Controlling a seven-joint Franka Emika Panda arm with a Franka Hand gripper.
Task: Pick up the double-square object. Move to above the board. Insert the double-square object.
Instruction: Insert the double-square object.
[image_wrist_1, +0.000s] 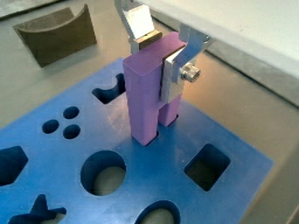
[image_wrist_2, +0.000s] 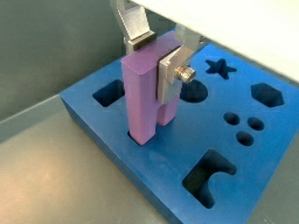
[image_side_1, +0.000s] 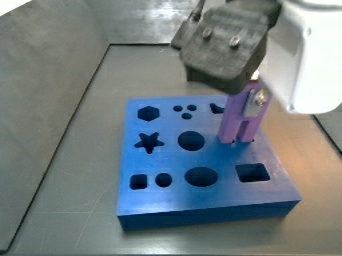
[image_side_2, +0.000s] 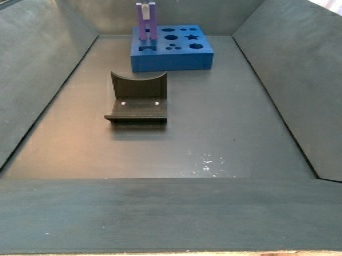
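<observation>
In both wrist views the tool (image_wrist_1: 160, 54) is closed on the upper part of the double-square object (image_wrist_1: 152, 92), with one silver finger (image_wrist_1: 176, 68) flat against its side, and the lavender block stands upright with its lower end already down in a hole of the board (image_wrist_1: 128, 144). It looks like stiff, smooth, light plastic, so I judge a hold on the two flat sides near the top is right. In a side view the block (image_side_1: 241, 118) stands at about 2 o'clock on the board (image_side_1: 201, 205), which lies on the grey worktop (image_side_1: 67, 150).
</observation>
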